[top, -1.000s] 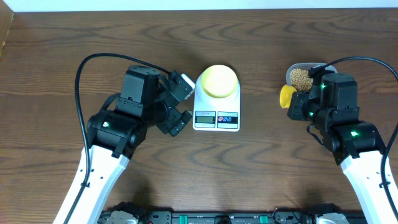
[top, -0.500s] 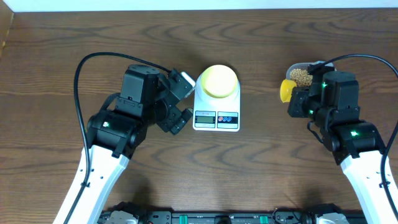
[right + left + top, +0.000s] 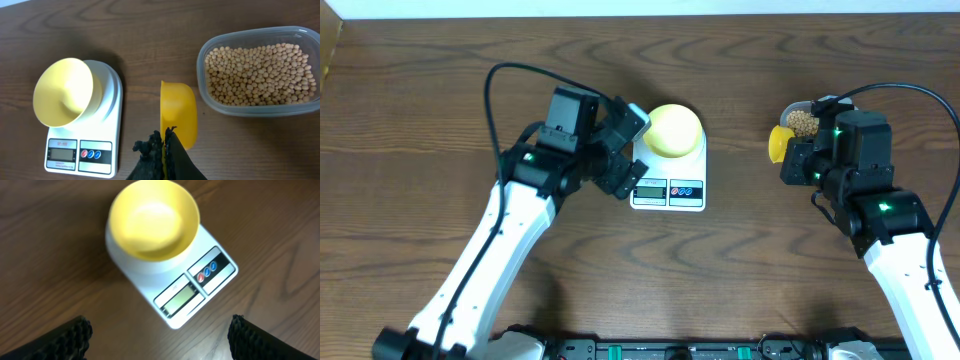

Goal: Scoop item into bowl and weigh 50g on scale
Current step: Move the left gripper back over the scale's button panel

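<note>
The pale-yellow bowl (image 3: 674, 129) sits empty on the white scale (image 3: 669, 170), seen too in the left wrist view (image 3: 154, 219) and the right wrist view (image 3: 64, 92). The display (image 3: 179, 297) is blank. My left gripper (image 3: 636, 160) is open and empty, at the scale's left edge. My right gripper (image 3: 792, 160) is shut on the handle of the bright yellow scoop (image 3: 177, 111), whose empty cup hangs over the table between the scale and the clear tub (image 3: 257, 70) of tan beans (image 3: 260, 67). The tub also shows in the overhead view (image 3: 804, 121).
The wooden table (image 3: 740, 260) stretches in front of the scale and to the left. Black cables arc over both arms. A rail of hardware (image 3: 670, 350) runs along the front edge.
My left arm has swung forward and right, bringing its open gripper up to the scale's left edge. My right gripper with the scoop has shifted slightly forward.
</note>
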{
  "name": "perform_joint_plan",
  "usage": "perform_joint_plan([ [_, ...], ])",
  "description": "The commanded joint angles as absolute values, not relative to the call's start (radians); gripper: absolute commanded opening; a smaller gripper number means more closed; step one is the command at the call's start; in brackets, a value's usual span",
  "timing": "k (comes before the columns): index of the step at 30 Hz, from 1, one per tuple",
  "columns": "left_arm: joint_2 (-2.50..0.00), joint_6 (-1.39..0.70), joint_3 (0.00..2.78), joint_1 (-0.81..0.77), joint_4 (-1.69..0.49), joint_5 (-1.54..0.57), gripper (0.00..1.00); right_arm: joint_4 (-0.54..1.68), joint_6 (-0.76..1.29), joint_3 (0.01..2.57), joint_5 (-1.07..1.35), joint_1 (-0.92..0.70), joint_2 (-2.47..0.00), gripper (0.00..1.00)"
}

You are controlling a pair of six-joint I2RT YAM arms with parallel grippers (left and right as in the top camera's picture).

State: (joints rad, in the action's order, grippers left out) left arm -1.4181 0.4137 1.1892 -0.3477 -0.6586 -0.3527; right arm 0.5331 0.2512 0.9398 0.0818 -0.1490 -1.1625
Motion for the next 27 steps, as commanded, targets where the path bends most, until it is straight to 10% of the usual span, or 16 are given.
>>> perform_joint_plan([
  [1,-1.474,0.394,1.187,-0.345,-0.634,-0.461,0.9,0.527,0.237,0.961,0.081,-0.144,-1.166,0.01],
  [27,-1.682,0.255,1.187,-0.542,-0.521,-0.213,0.9,0.512,0.237,0.961,0.081,-0.144,-1.166,0.01],
])
